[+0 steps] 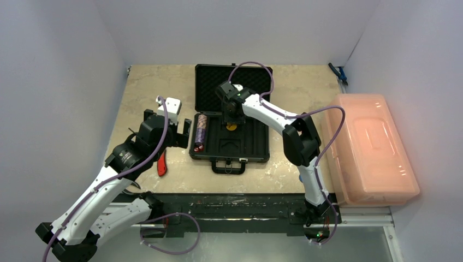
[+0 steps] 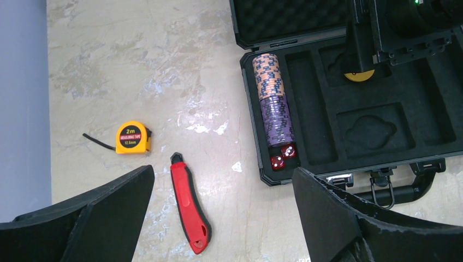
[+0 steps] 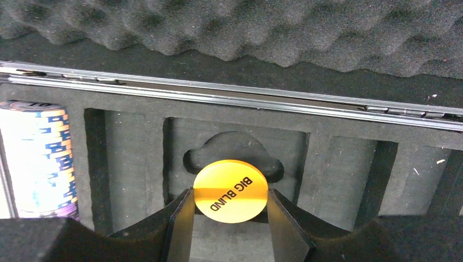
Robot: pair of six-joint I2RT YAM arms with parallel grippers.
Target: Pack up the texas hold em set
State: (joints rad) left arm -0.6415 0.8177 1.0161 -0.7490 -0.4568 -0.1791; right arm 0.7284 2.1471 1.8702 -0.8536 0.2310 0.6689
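The right gripper point(image 3: 230, 203) is clamped on the rim of a yellow disc point(image 3: 231, 189) printed "BIG BLIND" in black. The disc hangs at a shaped recess point(image 3: 235, 150) in the back row of the case's tray point(image 3: 125, 158). Whether it touches the foam cannot be told. Behind it lies the egg-crate foam of the open lid point(image 3: 245, 27).

In the tray's leftmost slot lies a row of chips point(image 2: 273, 101), peach at the back and purple in front, with two red dice point(image 2: 283, 156) at the near end. The case handle point(image 2: 393, 194) faces the arms.

The left gripper point(image 2: 223, 180) hovers spread wide and empty over the table point(image 2: 164, 54), left of the case. Below it lie a red knife point(image 2: 190, 210) and a yellow tape point(image 2: 132, 137) marked "2m MEASURING TAPE". A pink bin point(image 1: 374, 147) stands at the right.
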